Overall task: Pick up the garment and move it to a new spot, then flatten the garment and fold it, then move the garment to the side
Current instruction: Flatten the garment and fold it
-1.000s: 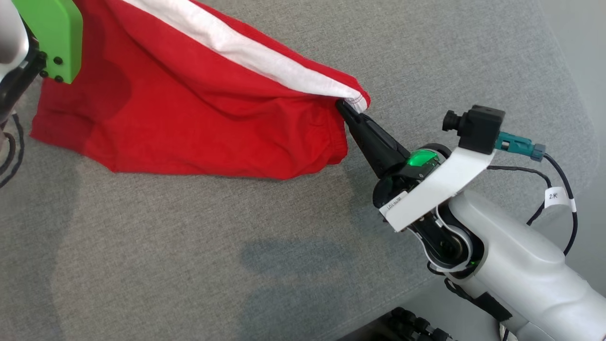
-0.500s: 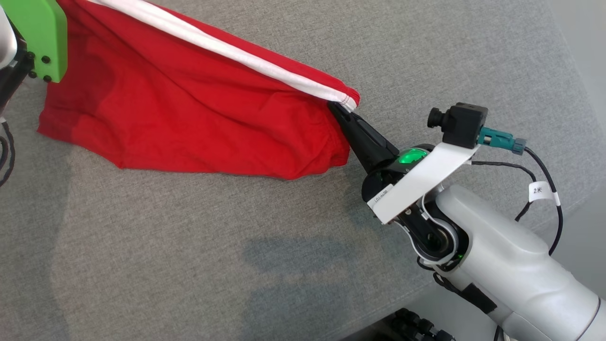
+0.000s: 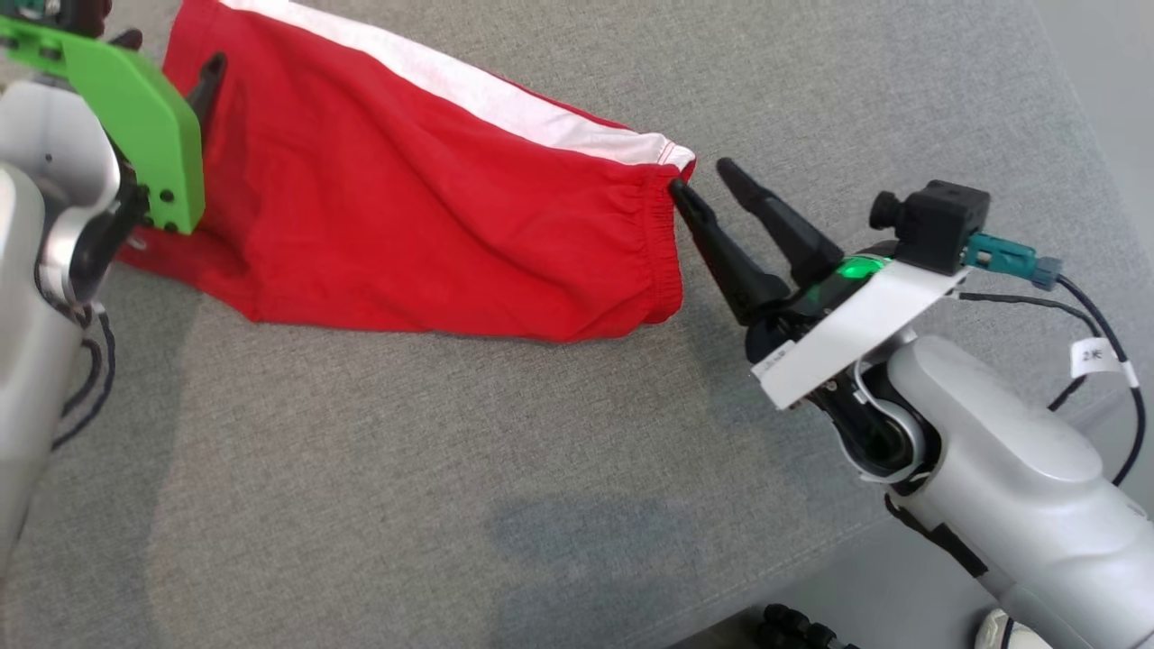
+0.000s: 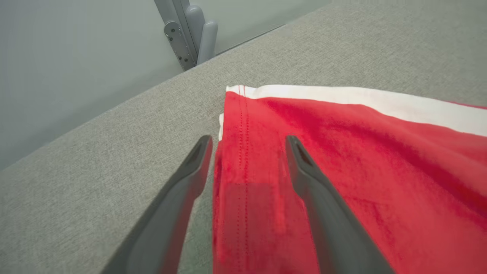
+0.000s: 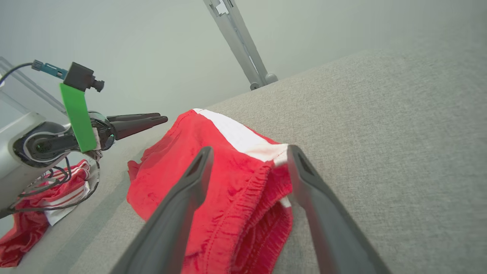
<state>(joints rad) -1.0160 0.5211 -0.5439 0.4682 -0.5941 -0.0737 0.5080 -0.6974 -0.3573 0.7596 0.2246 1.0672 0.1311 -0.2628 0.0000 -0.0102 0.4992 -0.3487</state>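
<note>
Both pinches have just let go. My left gripper [image 4: 248,140] now stands wide open and empty, straddling the hem edge of the red garment [image 3: 433,225], and my right gripper [image 3: 701,178] is spread wide and empty just off the waistband corner. The garment lies stretched across the grey desk [image 3: 451,469], so I judge the move done and flattening next.

I seem to be in a bare test lab: a grey fabric-covered surface [image 3: 361,496], a plain pale wall [image 5: 342,23] beyond its far edge, and a grey metal strut [image 5: 243,49] standing there.
</note>
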